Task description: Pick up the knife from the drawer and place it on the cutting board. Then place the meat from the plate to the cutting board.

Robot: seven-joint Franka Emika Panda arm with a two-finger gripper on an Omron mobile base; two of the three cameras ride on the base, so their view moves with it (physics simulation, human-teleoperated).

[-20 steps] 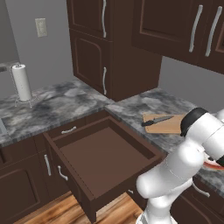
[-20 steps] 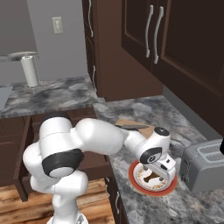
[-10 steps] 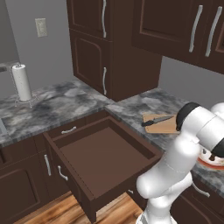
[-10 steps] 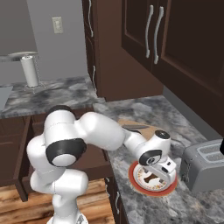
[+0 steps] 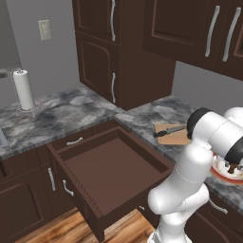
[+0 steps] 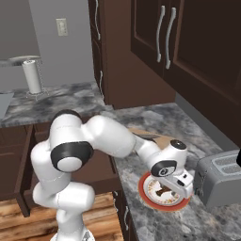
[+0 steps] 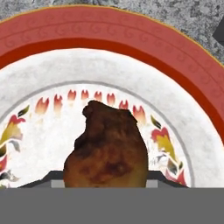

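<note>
In the hand view the meat (image 7: 107,146) is cut off below, so whether the end effector (image 6: 181,187) grips it cannot be told. The arm hides part of the cutting board (image 5: 174,136), the plate (image 6: 162,202) and the drawer (image 5: 114,171).

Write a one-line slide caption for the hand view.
Close over the plate: the brown meat lies on its white centre, right at the jaws, with grey marbled counter beyond the red rim.

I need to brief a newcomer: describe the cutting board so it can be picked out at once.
Find the marble counter right of the open drawer. On it, between the tall corner cabinet and the red-rimmed plate, lies the cutting board: flat, light-tan wood, with a small black-handled knife on it.
</note>
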